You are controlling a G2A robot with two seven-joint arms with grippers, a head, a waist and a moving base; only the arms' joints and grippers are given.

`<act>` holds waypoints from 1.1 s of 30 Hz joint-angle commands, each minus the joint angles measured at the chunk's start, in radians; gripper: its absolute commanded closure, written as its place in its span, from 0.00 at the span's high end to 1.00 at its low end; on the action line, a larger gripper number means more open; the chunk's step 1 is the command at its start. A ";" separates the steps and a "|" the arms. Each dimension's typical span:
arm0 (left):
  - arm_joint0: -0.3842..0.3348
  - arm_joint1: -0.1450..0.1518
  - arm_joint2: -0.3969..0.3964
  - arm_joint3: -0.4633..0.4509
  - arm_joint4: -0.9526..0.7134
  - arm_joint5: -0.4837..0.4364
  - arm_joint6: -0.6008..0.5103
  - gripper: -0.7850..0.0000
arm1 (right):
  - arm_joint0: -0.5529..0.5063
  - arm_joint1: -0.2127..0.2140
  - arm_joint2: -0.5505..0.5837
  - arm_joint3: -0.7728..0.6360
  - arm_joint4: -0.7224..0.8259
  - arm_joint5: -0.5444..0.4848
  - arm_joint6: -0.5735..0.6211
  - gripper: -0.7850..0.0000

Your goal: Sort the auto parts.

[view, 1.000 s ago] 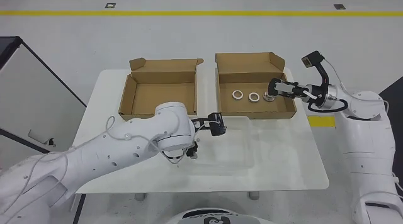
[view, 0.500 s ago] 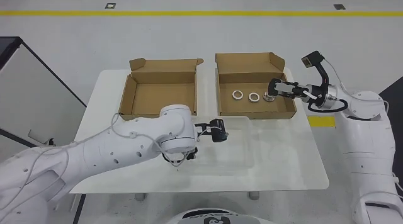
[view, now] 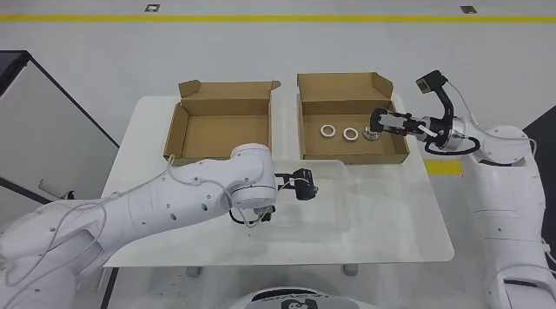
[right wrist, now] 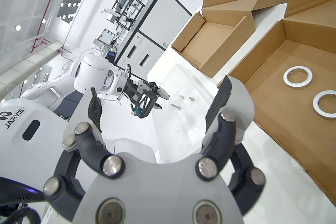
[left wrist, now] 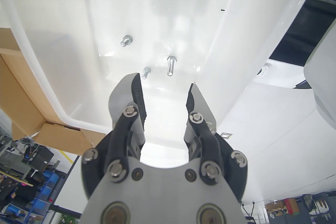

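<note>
Shifted toward bench's right edge, spread left hand (left wrist: 164, 80) over small silver metal bolts (left wrist: 170, 65) in glossy white plastic tray (left wrist: 52, 51); careless nudge could roll them.

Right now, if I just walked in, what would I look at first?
Probably the open left gripper on its big white arm, hanging over a white tray with three small bolts lying in it. Behind the tray, the right-hand cardboard box holds two shiny metal rings and a different round metal part, and the open right gripper hovers over that box next to them. The left-hand cardboard box stands open beside it.
</note>
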 commanded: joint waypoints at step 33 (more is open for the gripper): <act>0.074 -0.028 -0.021 0.106 0.010 -0.053 0.006 0.49 | 0.000 0.000 0.000 0.000 0.000 0.000 0.000 1.00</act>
